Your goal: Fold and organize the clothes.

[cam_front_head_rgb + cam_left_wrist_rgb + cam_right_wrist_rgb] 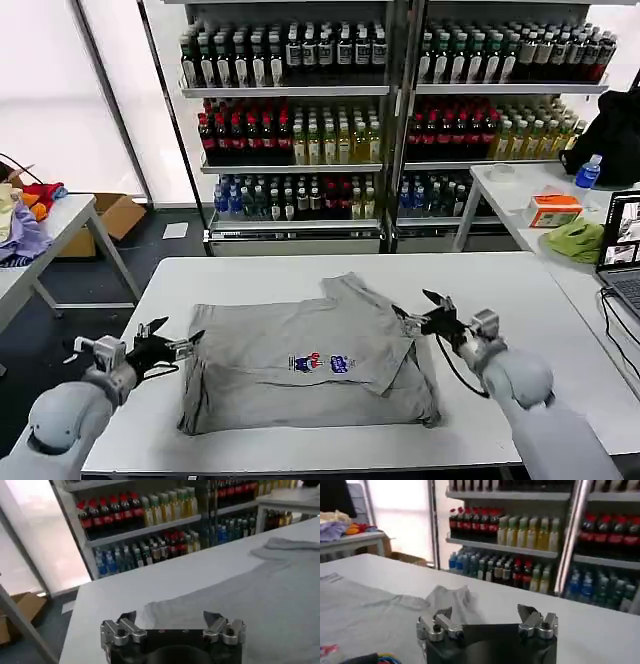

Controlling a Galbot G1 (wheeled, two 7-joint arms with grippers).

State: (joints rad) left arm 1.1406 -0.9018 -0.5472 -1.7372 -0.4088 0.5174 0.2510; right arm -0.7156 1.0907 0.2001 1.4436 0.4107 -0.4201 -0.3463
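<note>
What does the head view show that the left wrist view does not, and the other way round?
Head view alone: the shirt's chest print, the right end effector open at the shirt's right edge, and a green cloth on the side table. Left wrist view alone: nothing further. Both: the grey shirt on the white table, the open left end effector, and the bottle shelves.

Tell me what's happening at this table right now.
A two-armed robot is partway through folding a light grey shirt spread on the white table. One sleeve is already folded in across the body. The left end effector sits open at the shirt's left edge, and the right end effector sits open at its right edge. Neither is gripping fabric at this moment.
</note>
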